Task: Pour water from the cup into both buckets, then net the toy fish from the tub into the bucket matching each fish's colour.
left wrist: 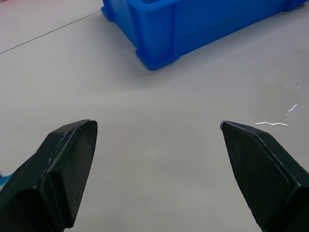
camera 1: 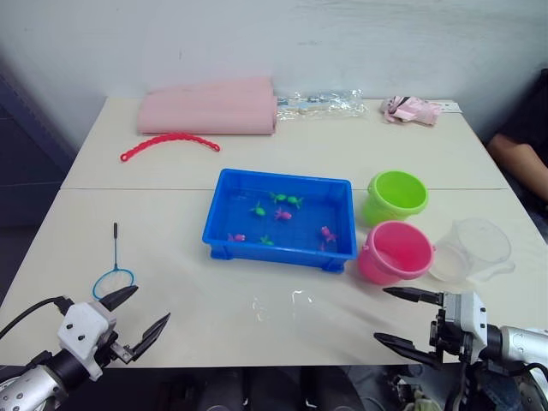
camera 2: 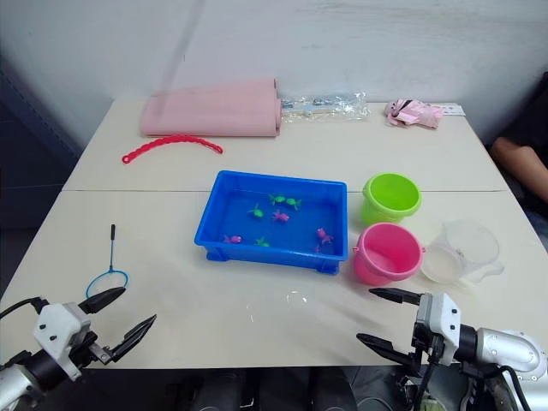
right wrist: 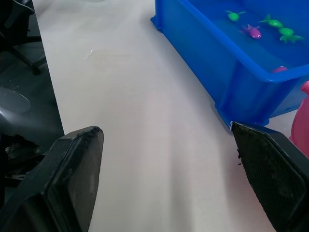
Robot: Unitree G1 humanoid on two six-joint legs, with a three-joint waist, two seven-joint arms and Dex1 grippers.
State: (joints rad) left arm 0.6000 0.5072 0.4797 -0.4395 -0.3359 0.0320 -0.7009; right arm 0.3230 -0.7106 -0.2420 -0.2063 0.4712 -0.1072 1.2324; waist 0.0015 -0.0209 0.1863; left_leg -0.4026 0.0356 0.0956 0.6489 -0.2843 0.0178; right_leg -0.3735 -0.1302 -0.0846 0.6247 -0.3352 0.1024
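The blue tub [camera 1: 221,224] sits mid-table holding water and several green and pink toy fish [camera 1: 282,214]. To its right stand the lime green bucket [camera 1: 396,196] and, nearer me, the pink bucket [camera 1: 395,252]. The clear cup [camera 1: 470,250] stands upright just right of the pink bucket. The net [camera 1: 114,272] lies flat on the table to the left of the tub. My left gripper [camera 1: 137,318] hovers open near the front edge, just in front of the net's hoop. My right gripper [camera 1: 409,318] is open at the front right, short of the pink bucket and cup.
A red beaded strip [camera 1: 169,142], a folded pink cloth [camera 1: 210,106], a clear plastic bag [camera 1: 325,104] and a small pink packet [camera 1: 413,110] lie along the table's far side. A water puddle [camera 1: 278,304] spreads in front of the tub. A person's arm [camera 1: 521,158] is at the right edge.
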